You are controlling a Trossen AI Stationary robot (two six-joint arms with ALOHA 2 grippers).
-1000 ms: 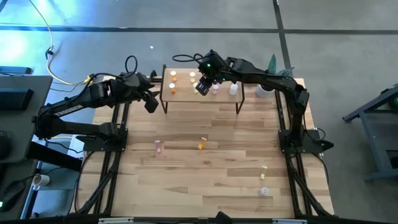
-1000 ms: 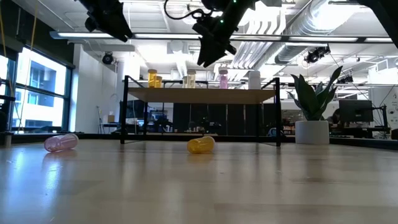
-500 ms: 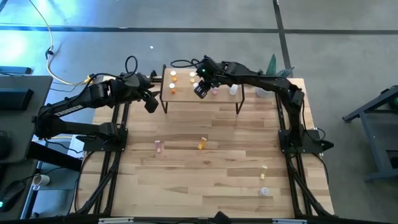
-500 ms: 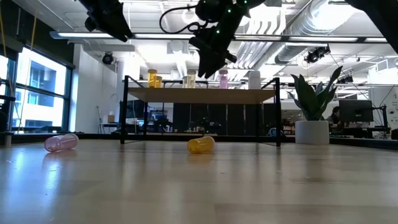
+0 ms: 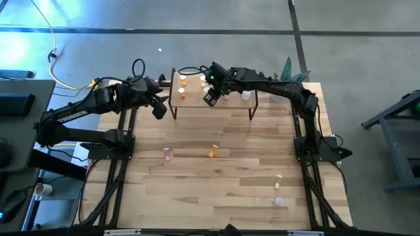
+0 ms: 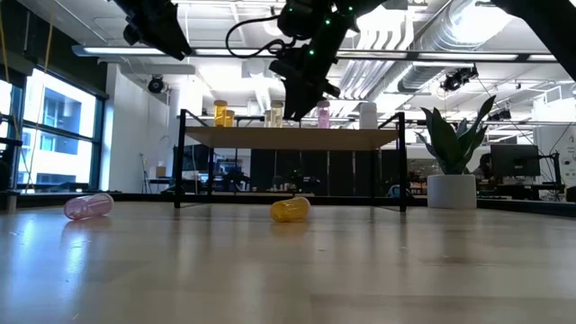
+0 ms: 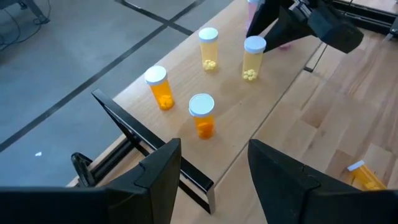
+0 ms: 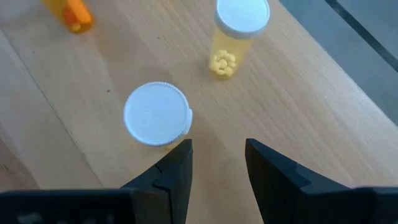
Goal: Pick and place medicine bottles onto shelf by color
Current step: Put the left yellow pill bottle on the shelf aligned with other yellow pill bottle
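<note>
The shelf (image 5: 213, 105) stands at the table's far middle. On it stand two orange medicine bottles (image 7: 160, 87) (image 7: 201, 115), two yellow ones (image 7: 209, 48) (image 7: 252, 57), two pink ones (image 5: 226, 96) and a white one (image 5: 246, 95). My right gripper (image 8: 217, 155) hovers open just above the shelf top, beside a white-capped bottle (image 8: 157, 114) seen from above. It also shows in the high view (image 5: 210, 99) and the low view (image 6: 301, 94). My left gripper (image 7: 211, 168) waits open, raised off the shelf's left end (image 5: 159, 109).
Loose bottles lie on the table: a pink one (image 5: 167, 153), a yellow-orange one (image 5: 213, 151), a yellow one (image 5: 278, 178) and a clear one (image 5: 279, 202) near the right front. A white plant pot (image 6: 453, 190) stands at the far right corner.
My right gripper has sunk toward the shelf top and shifted a little toward the table's left, over the yellow bottles. Its fingers have kept the same gap. No bottle has moved.
</note>
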